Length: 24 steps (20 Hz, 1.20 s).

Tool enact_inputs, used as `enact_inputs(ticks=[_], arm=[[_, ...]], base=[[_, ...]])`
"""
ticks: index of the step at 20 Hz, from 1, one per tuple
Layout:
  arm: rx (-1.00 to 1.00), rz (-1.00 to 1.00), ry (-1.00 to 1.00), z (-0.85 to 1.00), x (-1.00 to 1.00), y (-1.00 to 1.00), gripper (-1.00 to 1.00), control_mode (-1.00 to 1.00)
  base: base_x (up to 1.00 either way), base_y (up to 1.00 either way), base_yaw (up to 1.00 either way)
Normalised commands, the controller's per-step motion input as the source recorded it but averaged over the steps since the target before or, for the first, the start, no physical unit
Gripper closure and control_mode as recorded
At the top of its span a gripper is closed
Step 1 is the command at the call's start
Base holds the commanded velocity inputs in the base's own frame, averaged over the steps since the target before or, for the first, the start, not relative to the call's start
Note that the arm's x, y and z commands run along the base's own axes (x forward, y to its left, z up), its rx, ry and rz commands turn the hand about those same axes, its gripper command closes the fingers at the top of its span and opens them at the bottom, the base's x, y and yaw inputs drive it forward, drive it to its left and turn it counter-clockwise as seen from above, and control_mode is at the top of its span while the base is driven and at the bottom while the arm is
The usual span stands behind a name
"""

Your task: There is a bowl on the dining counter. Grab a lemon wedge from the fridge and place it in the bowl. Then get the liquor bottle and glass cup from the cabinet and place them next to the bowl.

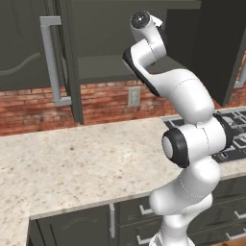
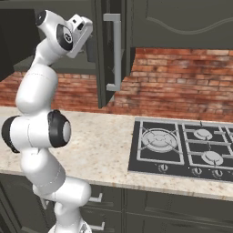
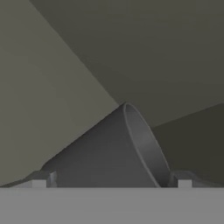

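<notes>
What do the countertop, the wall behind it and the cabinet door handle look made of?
Countertop: speckled beige stone, probably granite, with a soft sheen. Wall: red brick with pale mortar lines, matte. Cabinet door handle: plain grey bar, likely brushed metal.

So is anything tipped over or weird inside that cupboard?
No. In the hand view a grey glass cup stands upright on the cabinet shelf, between the open gripper fingertips. The cabinet door stands open above the counter.
</notes>
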Motion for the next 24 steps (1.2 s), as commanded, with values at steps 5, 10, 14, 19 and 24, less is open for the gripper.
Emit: enact_inputs(ticks=[5, 10, 14, 19, 24], arm=[[0.0, 0.0, 0.0, 0.0, 0.0, 0.0, -1.0, -1.0], [0.0, 0.0, 0.0, 0.0, 0.0, 0.0, -1.0, -1.0], [0.0, 0.0, 0.02, -0.04, 0.04, 0.0, -1.0, -1.0], [0.0, 0.0, 0.09, -0.17, 0.1, 0.0, -1.0, -1.0], [0.0, 0.0, 0.16, -0.28, 0.14, 0.0, -1.0, -1.0]], base=[[0.0, 0.0, 0.0], [0.0, 0.0, 0.0], [0.0, 0.0, 0.0], [0.0, 0.0, 0.0], [0.0, 0.0, 0.0]])
